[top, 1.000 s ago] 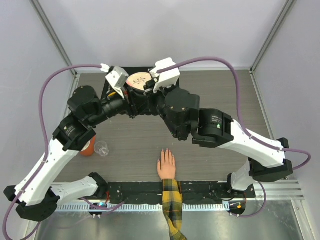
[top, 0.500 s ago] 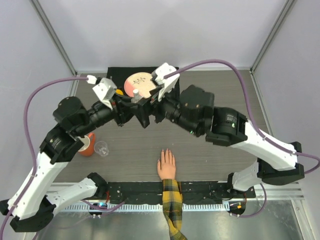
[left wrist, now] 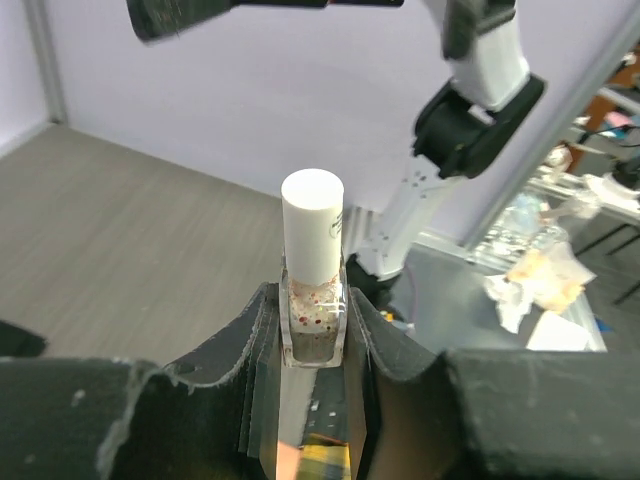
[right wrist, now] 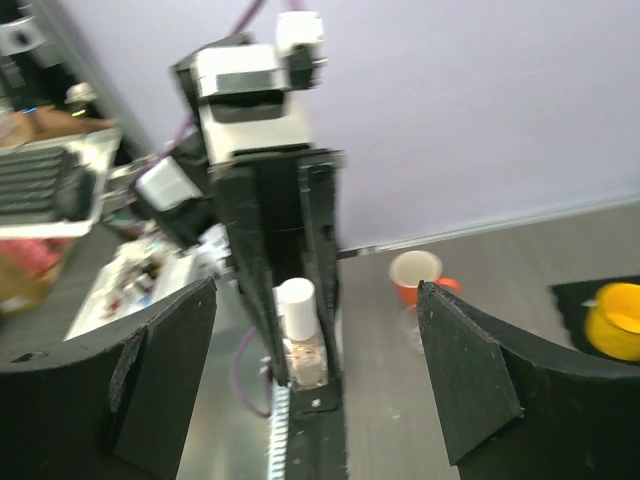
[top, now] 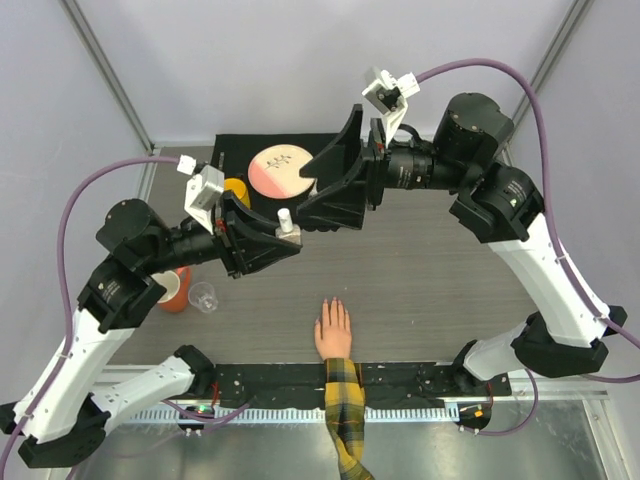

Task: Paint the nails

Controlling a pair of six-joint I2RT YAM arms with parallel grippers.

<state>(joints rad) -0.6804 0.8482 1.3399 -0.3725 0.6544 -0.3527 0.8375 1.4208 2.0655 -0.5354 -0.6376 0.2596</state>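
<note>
The flesh-coloured hand point(top: 333, 332) lies palm down at the table's near edge, its plaid sleeve point(top: 345, 405) trailing toward me. The nails point(top: 333, 303) are tiny at the fingertips pointing away. My left gripper point(top: 283, 238) is shut on a small clear bottle point(top: 287, 227) with a white cap point(left wrist: 312, 222), held upright above the table behind the hand. The glass of the bottle point(left wrist: 312, 322) sits pinched between the black pads. My right gripper point(top: 335, 185) hangs open just behind and right of the bottle, facing it point(right wrist: 300, 345), jaws wide apart and empty.
An orange cup point(top: 175, 290) and a small clear cup point(top: 203, 296) stand at the left. A pink plate point(top: 280, 170) rests on a black mat point(top: 240, 150) at the back, with a yellow object point(top: 236, 190) beside it.
The right gripper opened and rose a little, still close to the bottle. The left gripper carried the bottle from beside the plate toward the table's middle.
</note>
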